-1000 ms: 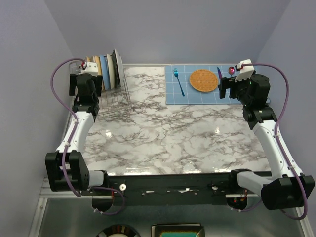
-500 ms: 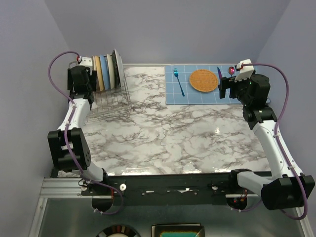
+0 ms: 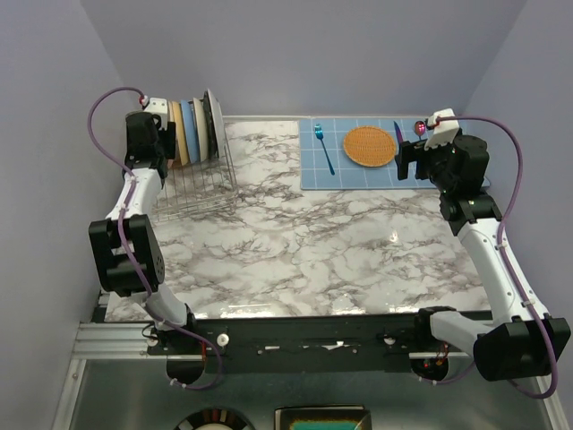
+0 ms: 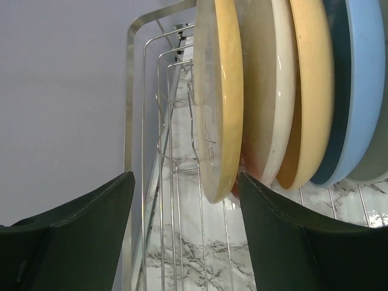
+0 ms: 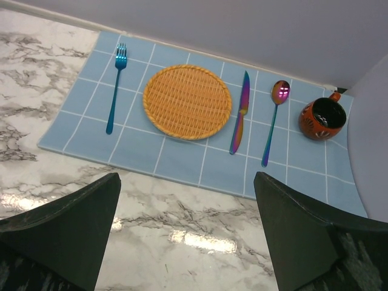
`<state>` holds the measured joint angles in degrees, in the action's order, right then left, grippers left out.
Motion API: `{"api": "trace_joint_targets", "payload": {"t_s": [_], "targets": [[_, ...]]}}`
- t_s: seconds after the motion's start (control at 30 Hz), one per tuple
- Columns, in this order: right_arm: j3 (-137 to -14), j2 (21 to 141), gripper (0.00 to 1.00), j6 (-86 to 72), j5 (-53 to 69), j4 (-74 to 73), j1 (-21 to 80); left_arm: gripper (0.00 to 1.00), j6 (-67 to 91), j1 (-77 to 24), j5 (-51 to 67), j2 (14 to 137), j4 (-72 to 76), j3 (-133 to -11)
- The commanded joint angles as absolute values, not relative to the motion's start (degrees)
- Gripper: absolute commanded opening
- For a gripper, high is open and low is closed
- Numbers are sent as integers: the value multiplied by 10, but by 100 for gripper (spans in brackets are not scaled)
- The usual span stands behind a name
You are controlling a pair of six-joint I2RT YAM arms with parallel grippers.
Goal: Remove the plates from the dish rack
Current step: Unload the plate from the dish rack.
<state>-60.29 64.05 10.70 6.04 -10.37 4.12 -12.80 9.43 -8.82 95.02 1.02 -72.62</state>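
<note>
Several plates stand upright on edge in the silver wire dish rack at the table's back left. My left gripper is at the left end of the row. In the left wrist view it is open, and the lower edge of the first cream-yellow plate hangs between its fingers, close to the right finger. Behind that plate stand a cream and pink plate, a yellow one and a blue one. My right gripper hangs open and empty over the marble near the mat.
A blue grid mat at the back right carries an orange woven disc, a fork, a knife, a spoon and a red mug. The purple wall stands close behind and left of the rack.
My left arm has swung back and down to the left end of the plate row, and its jaws have narrowed a little around the first plate's edge. The right arm has not moved.
</note>
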Motion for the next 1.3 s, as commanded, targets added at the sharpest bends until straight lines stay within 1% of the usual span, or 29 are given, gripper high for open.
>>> {"api": "trace_joint_targets", "payload": {"t_s": [0.0, 0.27, 0.63, 0.67, 0.7, 0.73, 0.9, 0.97, 1.0, 1.17, 1.2, 1.27], "targets": [[-596, 635, 100, 116, 72, -99, 41, 77, -114, 106, -49, 976, 19, -757], [-594, 637, 100, 118, 72, -98, 41, 73, -105, 108, -35, 1000, 19, -768], [-592, 638, 100, 119, 79, -99, 41, 64, -105, 116, -22, 1023, 45, -741], [-593, 638, 100, 118, 79, -99, 41, 61, -107, 117, -20, 1029, 47, -741], [-593, 638, 100, 118, 79, -99, 42, 51, -111, 118, -22, 1034, 47, -745], [-593, 638, 100, 118, 80, -99, 41, 49, -112, 119, -23, 1039, 45, -748], [-594, 638, 100, 117, 78, -100, 41, 49, -115, 125, -24, 1063, 47, -762], [-594, 639, 100, 119, 77, -100, 41, 45, -118, 125, -24, 1070, 45, -763], [-593, 639, 100, 119, 78, -100, 41, 40, -119, 126, -23, 1071, 44, -762], [-595, 644, 100, 117, 83, -102, 41, 24, -122, 128, -15, 1060, 46, -755], [-594, 645, 100, 118, 83, -102, 42, 18, -123, 128, -15, 1059, 46, -754], [-596, 646, 100, 118, 85, -103, 41, 8, -124, 129, -10, 1052, 44, -754]]}}
